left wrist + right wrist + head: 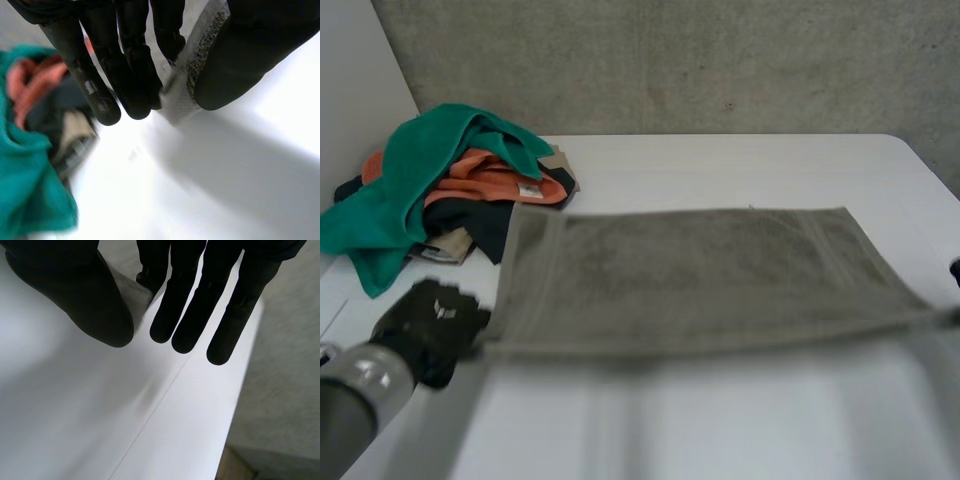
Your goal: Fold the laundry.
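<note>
A grey towel (700,280) is stretched out wide over the white table (770,170), its near edge lifted. My left hand (430,320) holds the towel's near left corner. In the left wrist view that corner (200,55) is pinched between the thumb and the straight fingers (130,60). My right hand (955,270) is at the towel's near right corner. In the right wrist view, a bit of cloth (132,290) is caught between its thumb (95,300) and fingers.
A pile of laundry (440,190), green, orange, black and beige, lies at the table's far left, close to my left hand; its green cloth (30,150) lies beside that hand's fingers. The table's right edge (245,365) runs just beyond my right hand's fingertips.
</note>
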